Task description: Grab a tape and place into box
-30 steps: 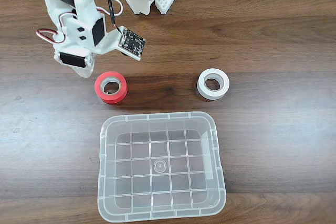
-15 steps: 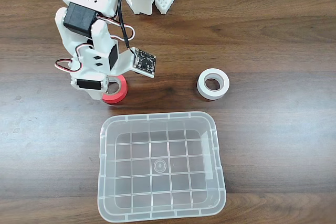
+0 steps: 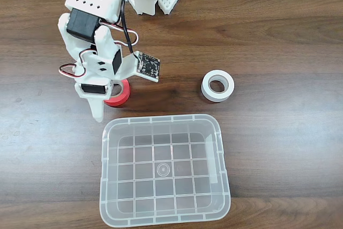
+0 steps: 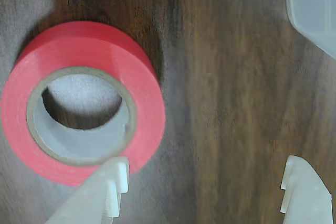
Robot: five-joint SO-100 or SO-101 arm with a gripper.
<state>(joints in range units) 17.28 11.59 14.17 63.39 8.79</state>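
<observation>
Hovering with its fingers spread apart, the pincer [image 4: 205, 192] overlaps the near rim of the red tape roll [image 4: 81, 95], which lies flat on the worktop [image 3: 278, 36] just beyond the clear box's [image 3: 164, 220] far left corner.

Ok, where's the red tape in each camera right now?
Fixed view: red tape left of centre, partly under the arm, just above the box's top-left rim.
Wrist view: red tape fills the left half, by the gripper.
Shared landmark: the box corner, top right in the wrist view.
</observation>
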